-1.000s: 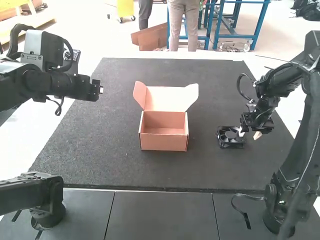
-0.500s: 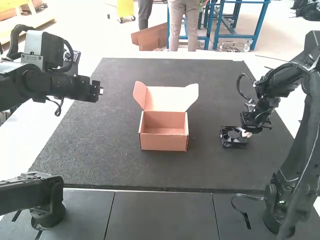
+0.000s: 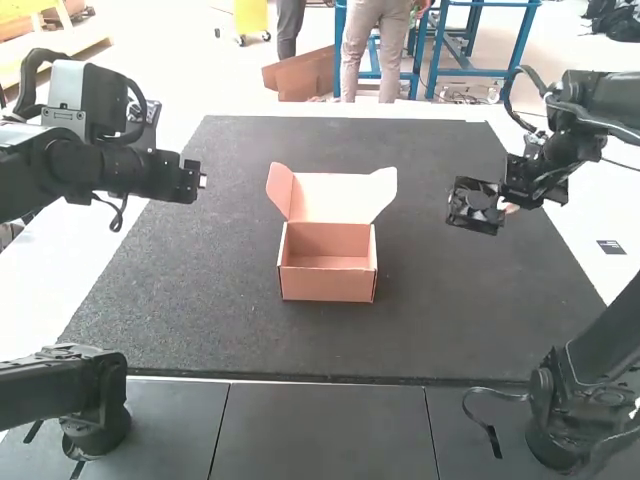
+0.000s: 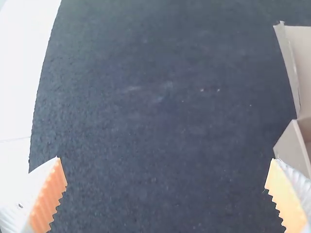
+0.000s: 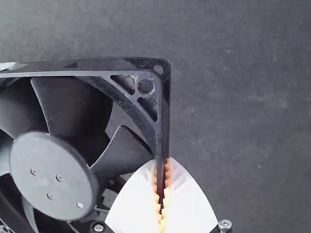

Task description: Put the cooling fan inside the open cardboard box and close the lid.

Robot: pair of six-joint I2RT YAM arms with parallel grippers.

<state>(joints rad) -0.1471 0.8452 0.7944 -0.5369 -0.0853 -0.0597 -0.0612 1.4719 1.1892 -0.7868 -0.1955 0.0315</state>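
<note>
- Cardboard, plain and brown, is forming the open box (image 3: 328, 262), a small rectangular carton sitting near the middle of the mat. Its lid flap is standing up at the rear, with a side tab sticking out at each end.
- The black mat (image 3: 200, 280) is lying flat as one wide rectangle, and its surface is looking coarse and grainy.
- The cooling fan (image 3: 474, 206) is hanging in the air to the right of the box, well apart from it and clear of the mat. It is tilting on edge, with its square face showing in the high view.
- In the right wrist view the fan is showing a square frame of black moulded plastic. It also has curved blades, a round hub dotted with small screws, and a mounting hole in the corner.
- The right gripper (image 5: 162, 194) is pinching the thin wall of the fan's frame. Its white tapered fingers are pressing their orange toothed pads against both sides of that wall.
- The left gripper (image 3: 200, 180) is hovering over the mat to the left of the box, apart from it.
- In its own wrist view its white ribbed fingers (image 4: 41, 194), faced with serrated orange pads, are standing wide apart with bare mat between them.
</note>
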